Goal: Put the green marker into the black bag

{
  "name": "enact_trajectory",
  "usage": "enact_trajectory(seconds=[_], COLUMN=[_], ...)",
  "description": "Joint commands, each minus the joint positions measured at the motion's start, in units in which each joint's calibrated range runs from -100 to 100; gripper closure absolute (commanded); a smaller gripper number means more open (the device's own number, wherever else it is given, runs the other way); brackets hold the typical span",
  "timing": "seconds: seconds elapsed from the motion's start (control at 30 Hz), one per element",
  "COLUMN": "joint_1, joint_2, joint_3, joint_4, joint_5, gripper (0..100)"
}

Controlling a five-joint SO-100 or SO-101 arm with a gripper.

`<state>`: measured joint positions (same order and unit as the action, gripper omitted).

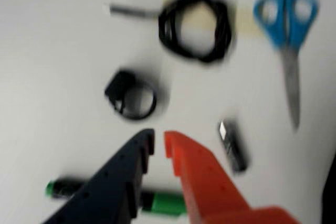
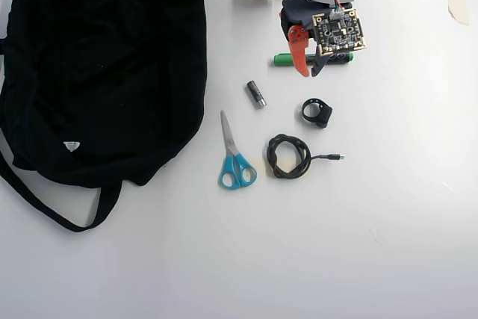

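green marker (image 2: 284,59) lying flat on table, black bag (image 2: 97,65) slumped well apart

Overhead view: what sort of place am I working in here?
Probably a hobby or lab tabletop: a plain white table with loose test items laid out, such as blue-handled scissors, a coiled black cable and a battery, beside a large black bag.

You will find nothing here that can be read. The black bag (image 2: 97,57) carries a small white triangular label (image 2: 71,146) in the overhead view, but whatever is on it is too small to make out. The green marker (image 1: 165,202) is blurred in the wrist view, so any print on its barrel stays illegible there.
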<state>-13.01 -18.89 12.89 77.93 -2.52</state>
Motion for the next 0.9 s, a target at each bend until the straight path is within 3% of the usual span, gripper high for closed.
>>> enact_trajectory(seconds=[0.0, 0.43, 0.87], joint_1=[0.44, -0.08, -0.38], joint_2=[-2.19, -2.36, -2.36], joint_3=[-1.12, -2.47, -7.32], joint_4=[4.07, 15.44, 17.94], joint_5=[-3.10, -2.83, -3.15], gripper=[98, 98, 98])
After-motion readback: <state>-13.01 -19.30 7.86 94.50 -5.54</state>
